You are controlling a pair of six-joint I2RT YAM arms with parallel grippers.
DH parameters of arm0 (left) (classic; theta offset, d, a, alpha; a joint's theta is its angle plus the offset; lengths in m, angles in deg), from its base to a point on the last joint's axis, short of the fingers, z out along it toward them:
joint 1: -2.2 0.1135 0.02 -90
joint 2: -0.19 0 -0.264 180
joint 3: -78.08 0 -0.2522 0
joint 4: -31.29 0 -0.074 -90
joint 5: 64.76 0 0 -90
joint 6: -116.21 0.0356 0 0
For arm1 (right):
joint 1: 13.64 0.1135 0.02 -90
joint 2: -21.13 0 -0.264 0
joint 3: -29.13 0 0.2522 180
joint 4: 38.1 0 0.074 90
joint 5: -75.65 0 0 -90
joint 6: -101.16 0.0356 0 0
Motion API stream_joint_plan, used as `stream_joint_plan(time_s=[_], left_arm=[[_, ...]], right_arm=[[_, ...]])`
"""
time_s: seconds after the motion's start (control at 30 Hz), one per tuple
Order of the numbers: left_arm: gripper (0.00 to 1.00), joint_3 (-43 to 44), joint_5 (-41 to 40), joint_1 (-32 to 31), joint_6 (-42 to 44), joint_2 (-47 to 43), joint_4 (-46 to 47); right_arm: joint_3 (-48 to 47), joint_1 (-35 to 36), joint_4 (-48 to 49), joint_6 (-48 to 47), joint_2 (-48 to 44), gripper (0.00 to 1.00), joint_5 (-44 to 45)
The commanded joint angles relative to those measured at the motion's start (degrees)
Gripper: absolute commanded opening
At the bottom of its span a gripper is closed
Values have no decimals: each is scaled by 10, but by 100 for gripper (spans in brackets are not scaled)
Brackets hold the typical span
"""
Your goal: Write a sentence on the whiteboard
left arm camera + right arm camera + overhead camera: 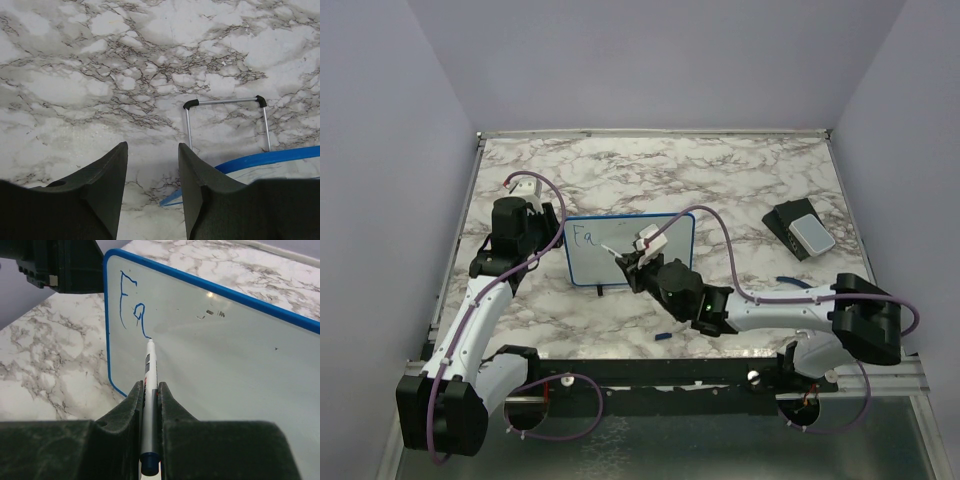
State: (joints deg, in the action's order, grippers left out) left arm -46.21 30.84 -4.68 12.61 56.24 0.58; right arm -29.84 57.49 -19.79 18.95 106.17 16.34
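Marker (149, 385) tip meets whiteboard (225, 355) near left edge, bare surface rightward

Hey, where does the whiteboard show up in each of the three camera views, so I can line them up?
Top external: the whiteboard stands mid-table, slightly left of centre.
Left wrist: part of its blue frame, a bit of its white surface and its metal stand show, at the lower right.
Right wrist: it fills most of the picture, behind the marker.
Shared landmark: the blue frame, seen in all three.
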Motion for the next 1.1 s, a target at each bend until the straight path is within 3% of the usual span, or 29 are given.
stream_joint_plan(time_s=[0.0,0.5,1.07], left_arm=[[47,-6,11,-3,5,-7,-7],[47,-6,12,-3,5,-4,-6],[47,-11,29,-3,6,-7,9]], right_arm=[[24,1,31,-12,-51,1,-48],[27,-1,1,5,-88,1,-29],[4,-27,32,-18,-43,1,-80]])
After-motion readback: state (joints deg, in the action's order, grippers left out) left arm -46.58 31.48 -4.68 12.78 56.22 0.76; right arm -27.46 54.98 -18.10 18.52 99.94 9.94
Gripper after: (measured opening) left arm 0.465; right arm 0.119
